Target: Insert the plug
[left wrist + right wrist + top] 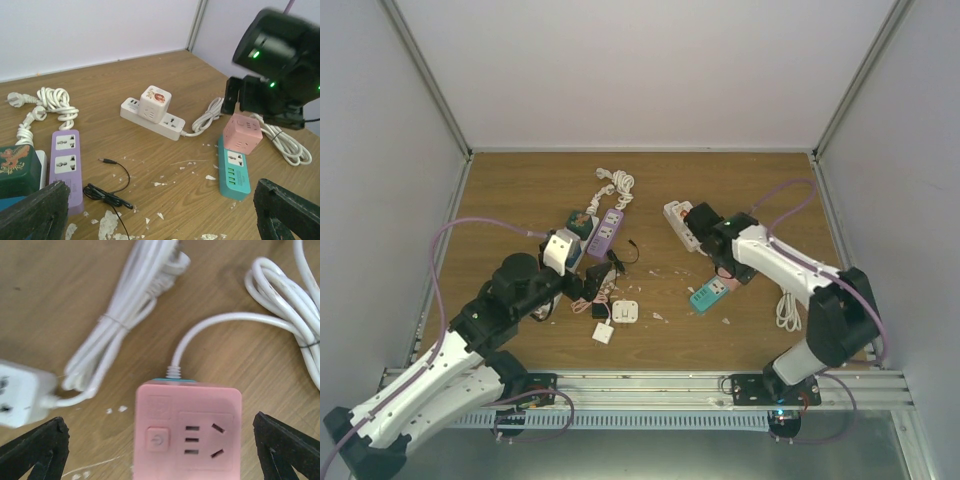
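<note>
Your left tool (pixel 161 190) is open, empty, well apart from the work — nothing pins the teal strip (pixel 235 172), so a push could skid it across the tabletop (pixel 150 75). Your right tool (pixel 159 420) is spread wide either side of the pink cube plug (pixel 187 435), not touching; the plug sits on the strip, seating unclear. If you close off-centre it'll likely tilt and jam. The white cable (pixel 220 322) lies just beyond — snag risk.

Wooden table (pixel 520 180), plain white walls (pixel 650 60), metal corner posts (pixel 427 75)

Matt wood-grain table (pixel 165 75) carries a smooth pink plastic cube socket (pixel 187 432) and glossy white cable (pixel 240 315).
</note>
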Available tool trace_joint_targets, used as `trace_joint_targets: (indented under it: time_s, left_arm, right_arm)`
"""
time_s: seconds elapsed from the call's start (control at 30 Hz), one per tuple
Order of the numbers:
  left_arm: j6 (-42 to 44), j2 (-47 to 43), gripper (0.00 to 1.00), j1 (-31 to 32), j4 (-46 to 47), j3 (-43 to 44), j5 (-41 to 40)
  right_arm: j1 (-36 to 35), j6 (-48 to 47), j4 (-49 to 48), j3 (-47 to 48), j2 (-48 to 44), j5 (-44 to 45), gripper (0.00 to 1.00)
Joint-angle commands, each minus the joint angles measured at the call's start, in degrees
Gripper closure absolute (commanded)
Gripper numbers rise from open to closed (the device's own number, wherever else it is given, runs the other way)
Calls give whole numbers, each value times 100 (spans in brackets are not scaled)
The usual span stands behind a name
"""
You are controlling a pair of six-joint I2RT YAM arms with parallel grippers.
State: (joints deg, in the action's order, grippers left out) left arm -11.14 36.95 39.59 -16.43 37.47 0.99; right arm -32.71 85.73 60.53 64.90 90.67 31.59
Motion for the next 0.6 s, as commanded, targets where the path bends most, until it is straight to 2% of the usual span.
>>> trace_joint_targets:
  time_s: [0.0, 0.13, 0.23, 0.3, 0.43, 0.5, 0.57]
  left_arm:
    - [-115, 136, 1, -31, 113, 54, -12]
    - [-142, 346, 1, -31, 10, 179, 56]
    - [-242, 436, 1, -37, -60, 241, 34]
    - [-328, 514, 1, -39, -136, 340, 12]
    - [-544, 671, 1, -65, -354, 638, -47]
    - [-685, 735, 1, -79, -457, 825, -214]
    - [-821, 776, 1, -83, -540, 984, -266]
  right_arm:
    - [46, -1215, -378, 92, -586, -60, 0]
    - [34, -2705, -1336, -220, -1142, -554, 0]
    - [-14, -3908, -2174, -515, -1672, -1254, 0]
    - [-128, -4383, -2764, -759, -2037, -1760, 0]
    - [-516, -4751, -3442, -957, -2201, -2688, 5]
    - [-918, -4692, -3446, -857, -1881, -2684, 6]
    - [-1438, -4333, -3125, -622, -1448, -2243, 6]
